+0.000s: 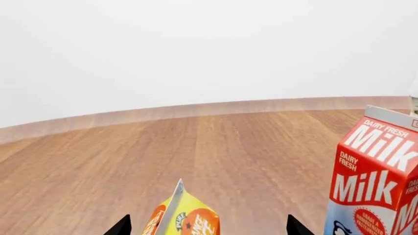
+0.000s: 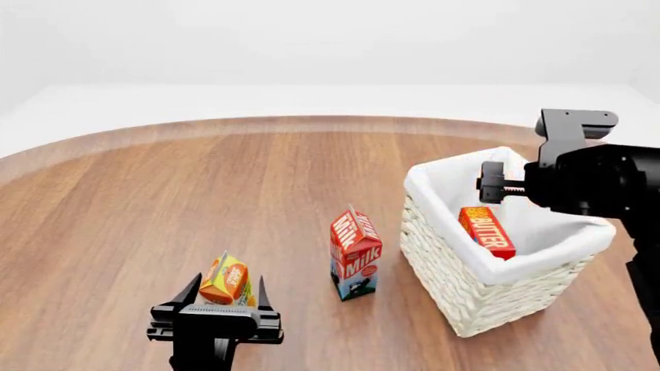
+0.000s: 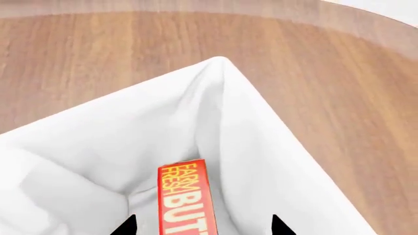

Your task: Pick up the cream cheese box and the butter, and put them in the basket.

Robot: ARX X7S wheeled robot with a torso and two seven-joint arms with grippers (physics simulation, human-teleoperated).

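The butter (image 2: 487, 230), a red box with yellow lettering, lies inside the white wicker basket (image 2: 454, 286) and leans on its cloth liner. In the right wrist view the butter (image 3: 183, 196) lies below the gap between the jaws of my right gripper (image 3: 203, 225). The jaws stand wide apart and clear of it. The liner (image 3: 248, 127) fills that view. My left gripper (image 2: 226, 284) is open at the near left, its fingers either side of an orange juice carton (image 2: 227, 280). The cream cheese box is out of view.
A red milk carton (image 2: 356, 255) stands upright between the juice carton and the basket; it also shows in the left wrist view (image 1: 375, 181), beside the juice carton's top (image 1: 185, 218). The round wooden table's far edge (image 2: 309, 120) curves behind.
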